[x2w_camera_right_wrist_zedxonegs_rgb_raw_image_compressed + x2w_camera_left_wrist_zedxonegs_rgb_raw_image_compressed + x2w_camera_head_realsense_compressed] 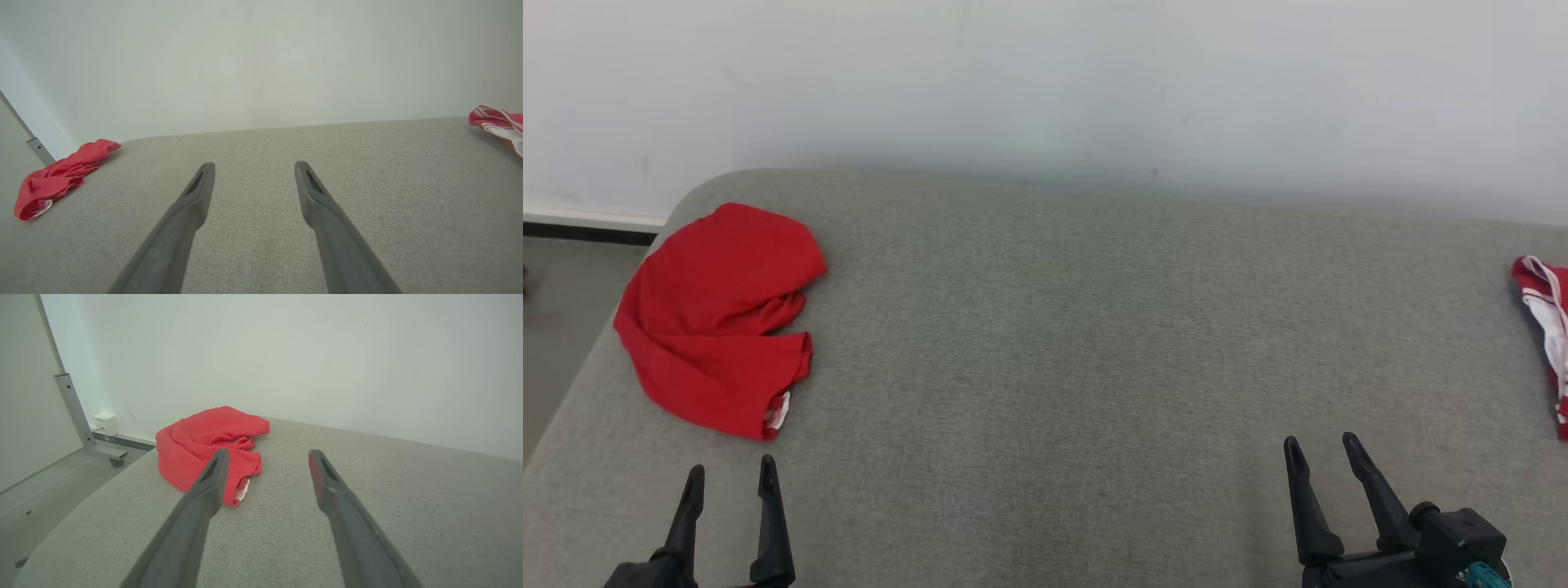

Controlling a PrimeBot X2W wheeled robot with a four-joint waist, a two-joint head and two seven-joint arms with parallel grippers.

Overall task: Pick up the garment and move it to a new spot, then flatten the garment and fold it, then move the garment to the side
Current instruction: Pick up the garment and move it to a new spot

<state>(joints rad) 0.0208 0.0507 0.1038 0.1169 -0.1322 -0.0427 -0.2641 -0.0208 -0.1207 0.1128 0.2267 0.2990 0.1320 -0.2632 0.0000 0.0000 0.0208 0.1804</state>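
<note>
Head view shows a grey fabric-covered counter [1054,343] set against a pale wall [1045,82], with both arms low at its near edge. The red garment [715,314] lies crumpled in a loose heap near the far left corner of the counter, close to the left edge, a small white tag showing at its near hem. The left pincer [731,465] sits at the near edge just short of that heap, its two dark fingers spread wide with nothing between them and not touching the cloth. In the left wrist view the same left pincer [267,453] points at the counter just right of the red garment [204,445], which rests beyond the fingertips; past the left edge stand a metal frame leg [75,412] on a caster and a small white box [105,422] at the foot of the wall. The right pincer [1320,441] is towards the near right corner, also wide and empty. The right wrist view has the right pincer [254,164] over bare fabric, the red garment [57,179] far off at the left edge, and a red-and-white garment [496,122] at the right edge, also seen in the head view [1547,327].
</note>
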